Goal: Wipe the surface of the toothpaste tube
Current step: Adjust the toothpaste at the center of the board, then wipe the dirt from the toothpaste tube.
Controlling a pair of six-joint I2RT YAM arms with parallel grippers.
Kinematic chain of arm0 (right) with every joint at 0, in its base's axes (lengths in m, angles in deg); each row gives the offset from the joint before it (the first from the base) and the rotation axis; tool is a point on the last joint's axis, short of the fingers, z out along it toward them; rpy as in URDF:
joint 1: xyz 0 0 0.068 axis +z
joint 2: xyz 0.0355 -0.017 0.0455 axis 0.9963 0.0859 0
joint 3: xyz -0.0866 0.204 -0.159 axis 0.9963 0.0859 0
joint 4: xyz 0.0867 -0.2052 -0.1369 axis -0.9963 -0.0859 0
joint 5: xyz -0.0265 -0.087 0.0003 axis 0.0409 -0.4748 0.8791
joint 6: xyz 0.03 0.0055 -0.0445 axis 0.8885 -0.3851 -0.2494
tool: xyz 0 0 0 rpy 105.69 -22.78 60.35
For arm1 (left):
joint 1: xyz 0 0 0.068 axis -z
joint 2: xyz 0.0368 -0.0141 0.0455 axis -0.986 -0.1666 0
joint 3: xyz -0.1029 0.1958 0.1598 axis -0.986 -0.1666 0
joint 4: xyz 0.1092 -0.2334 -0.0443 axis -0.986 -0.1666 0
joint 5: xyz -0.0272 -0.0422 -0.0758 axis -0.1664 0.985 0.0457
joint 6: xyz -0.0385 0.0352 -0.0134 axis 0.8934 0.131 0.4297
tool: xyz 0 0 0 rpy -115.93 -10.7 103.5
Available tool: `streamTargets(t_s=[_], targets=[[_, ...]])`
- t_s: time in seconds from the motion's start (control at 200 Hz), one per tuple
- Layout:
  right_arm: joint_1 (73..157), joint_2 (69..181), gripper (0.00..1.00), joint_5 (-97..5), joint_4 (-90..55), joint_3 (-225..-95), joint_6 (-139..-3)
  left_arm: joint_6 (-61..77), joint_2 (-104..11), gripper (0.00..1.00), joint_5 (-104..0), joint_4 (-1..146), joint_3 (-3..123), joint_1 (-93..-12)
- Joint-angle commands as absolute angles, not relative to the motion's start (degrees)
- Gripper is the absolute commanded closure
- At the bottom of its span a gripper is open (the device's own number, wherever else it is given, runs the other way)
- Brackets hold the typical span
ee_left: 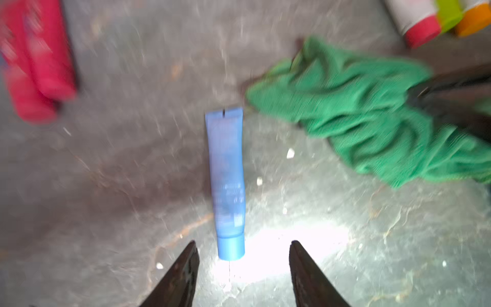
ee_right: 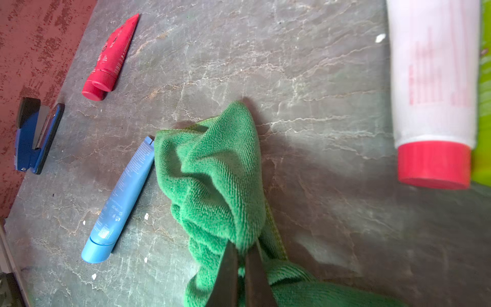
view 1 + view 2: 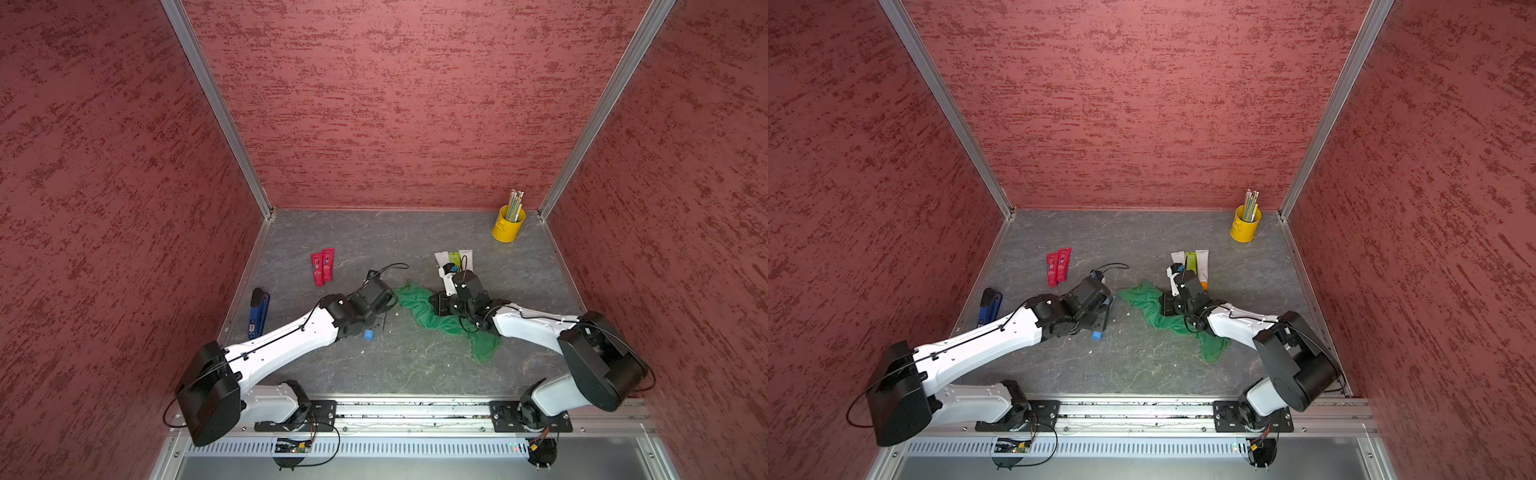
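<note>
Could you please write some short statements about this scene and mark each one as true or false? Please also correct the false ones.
1. The left gripper holds the blue tube. False: its jaws stand open, and the tube lies free on the table.
2. The right gripper is shut on the green cloth. True.
3. The yellow cup is empty. False: pencils stand in it.
4. Two red tubes lie side by side. True.
5. The green cloth covers the whole blue tube. False: the cloth lies beside it, and almost the whole tube shows.
</note>
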State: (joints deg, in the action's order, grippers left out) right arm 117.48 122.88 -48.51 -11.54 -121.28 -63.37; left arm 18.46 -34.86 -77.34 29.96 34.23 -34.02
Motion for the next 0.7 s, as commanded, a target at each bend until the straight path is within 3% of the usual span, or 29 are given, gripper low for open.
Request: streamTargets(t_s=[0.0,0.456,0.556,0.696], targets=[[116.71,121.02,1.0,-49.31,-10.22,-120.46,-63.75,20.07,-34.75,0.43,-68.01,36.69,28.7,-36.24],[115.05,111.92,1.0,-50.93,-7.34,-116.52,-62.94,19.46,-42.57,0.45,-67.0,40.79,25.64,-37.25],[114.46,108.29,1.0,-52.22,-6.77,-115.11,-62.78,18.57,-44.09,0.5,-67.02,40.75,26.42,-37.25],[113.49,104.07,1.0,-53.15,-6.22,-113.4,-62.41,17.26,-45.49,0.64,-67.51,40.08,27.74,-36.87]])
